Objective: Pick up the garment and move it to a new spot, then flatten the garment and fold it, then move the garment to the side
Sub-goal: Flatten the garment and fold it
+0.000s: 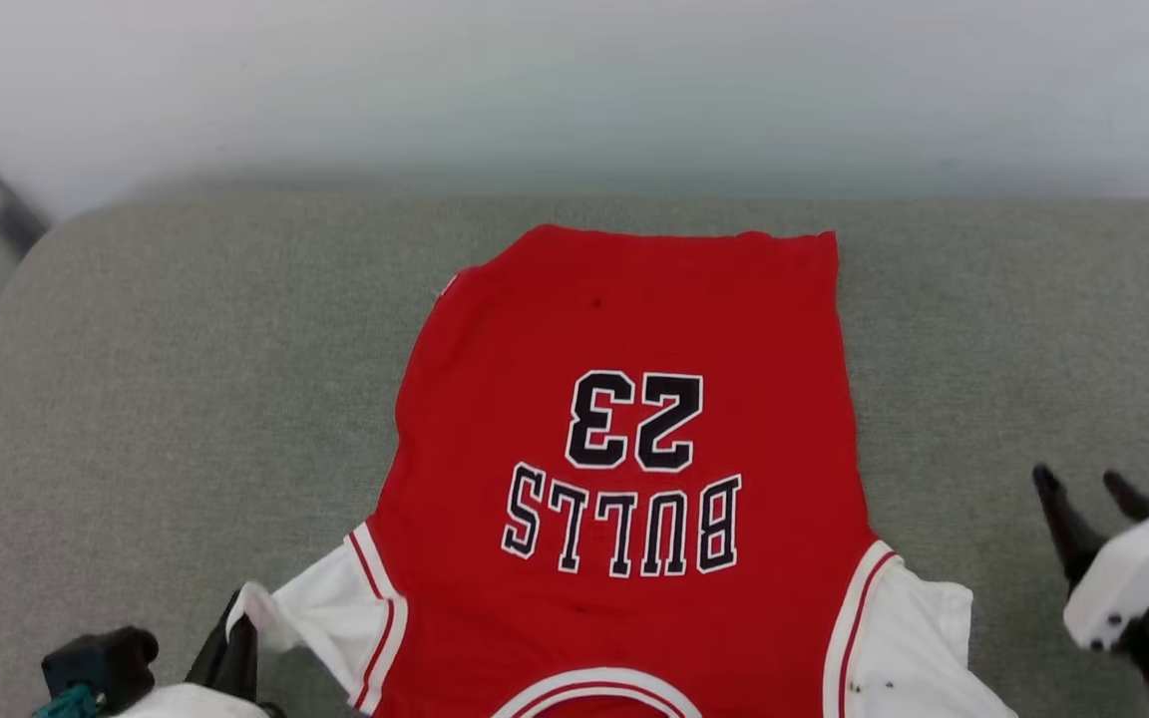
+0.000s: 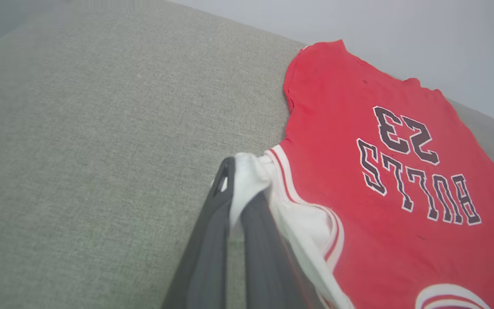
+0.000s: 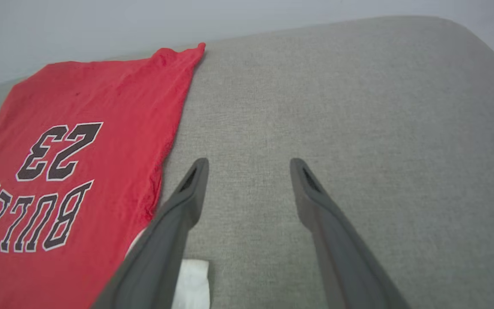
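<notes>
Garment (image 1: pixel 624 329) (image 2: pixel 337 128) (image 3: pixel 101 94) is seen spread fairly flat on a grey woven cushion (image 1: pixel 136 399) (image 2: pixel 79 150) (image 3: pixel 358 128), near the middle of it, with the hem laid toward the pale wall (image 1: pixel 574 80) and the striped collar cut off by the near edge of the head view. Its red body is turned face up, so that the black, white-outlined "BULLS" and "23" are read upside down from the head. The white left sleeve (image 1: pixel 325 608) (image 2: pixel 302 223) is drawn outward and bunched at its end, where it is clamped between the closed fingers of the left gripper (image 1: pixel 240 623) (image 2: pixel 240 184); in the left wrist view the white cloth is seen pinched between the two dark fingers and folded over one of them. The white right sleeve (image 1: pixel 919 618) (image 3: pixel 193 279) is left lying loose on the cushion, gripped by nothing. The right gripper (image 1: pixel 1081 484) (image 3: pixel 249 165) is held just beside the garment's right edge, over bare cushion, with its fingers spread wide apart and nothing between them. Its fingertips are not touching the cushion. A few soft wrinkles are seen along the red side edges.
</notes>
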